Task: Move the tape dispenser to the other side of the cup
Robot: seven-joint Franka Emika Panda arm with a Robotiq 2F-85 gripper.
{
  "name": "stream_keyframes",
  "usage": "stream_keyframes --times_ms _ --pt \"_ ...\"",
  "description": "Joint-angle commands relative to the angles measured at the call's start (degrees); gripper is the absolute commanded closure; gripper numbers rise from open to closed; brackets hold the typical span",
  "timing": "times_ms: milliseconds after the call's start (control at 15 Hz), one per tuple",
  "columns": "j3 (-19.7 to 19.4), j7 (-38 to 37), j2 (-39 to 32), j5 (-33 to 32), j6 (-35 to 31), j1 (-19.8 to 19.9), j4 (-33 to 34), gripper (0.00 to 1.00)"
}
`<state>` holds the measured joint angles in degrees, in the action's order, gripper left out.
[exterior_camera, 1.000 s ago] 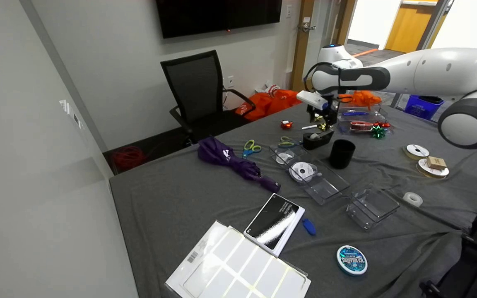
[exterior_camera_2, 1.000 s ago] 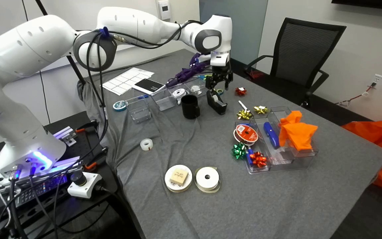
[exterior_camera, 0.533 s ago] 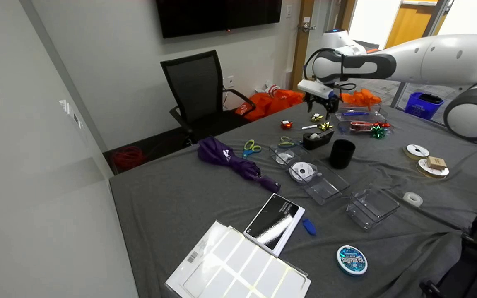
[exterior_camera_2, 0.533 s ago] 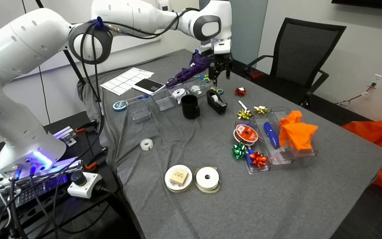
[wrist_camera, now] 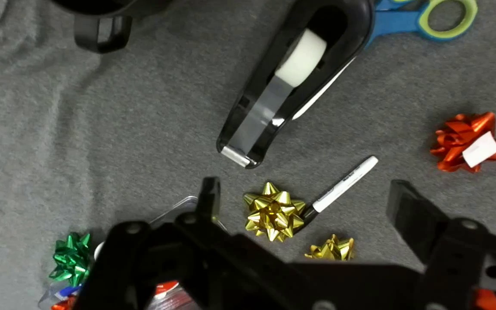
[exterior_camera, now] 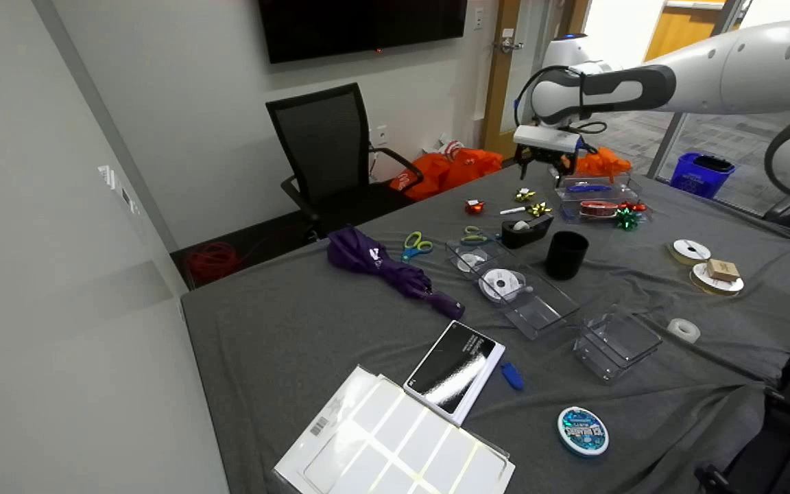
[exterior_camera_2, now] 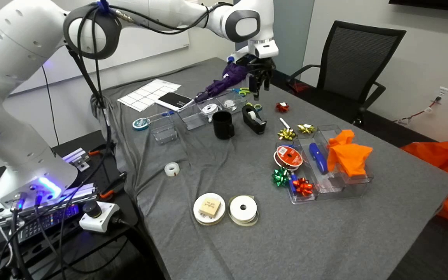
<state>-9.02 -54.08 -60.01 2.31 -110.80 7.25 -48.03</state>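
Note:
The black tape dispenser [exterior_camera: 527, 233] stands upright on the grey table with a whitish tape roll in it. It also shows in an exterior view [exterior_camera_2: 254, 120] and in the wrist view [wrist_camera: 291, 79]. The black cup [exterior_camera: 566, 255] stands upright close beside it, apart from it; its handle shows in an exterior view [exterior_camera_2: 223, 125] and it is cut off at the top left of the wrist view [wrist_camera: 106, 32]. My gripper [exterior_camera: 540, 180] is open and empty, raised above the table near the dispenser. In the wrist view its spread fingers [wrist_camera: 306, 189] have nothing between them.
Clear trays [exterior_camera: 539, 302] lie beside the cup. Scissors [wrist_camera: 403, 21] touch or nearly touch the dispenser. Gold bows [wrist_camera: 274, 211], a white marker [wrist_camera: 345, 185] and a red bow [wrist_camera: 467, 142] lie below my gripper. A filled clear tray [exterior_camera_2: 325, 182] stands farther along.
My gripper has risen, still open. The arm has lifted. The dispenser and the cup have not moved.

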Motion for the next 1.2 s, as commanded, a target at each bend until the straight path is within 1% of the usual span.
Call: stream_keyframes --times_ms 0,267,467,867,1133 --pt "0.06 9.52 7.44 -1.91 -7.09 0.47 -13.59 0.0" --pt "0.13 19.07 11.75 -3.2 -15.64 1.75 -22.94 0.0" --pt "-0.65 26.0 15.26 -1.86 -19.37 2.49 -29.77 0.0" --pt "-0.15 38.66 24.82 0.82 -19.45 5.72 -43.76 0.0" --pt "-1.17 44.29 32.12 0.87 -20.58 6.99 -53.88 0.0"
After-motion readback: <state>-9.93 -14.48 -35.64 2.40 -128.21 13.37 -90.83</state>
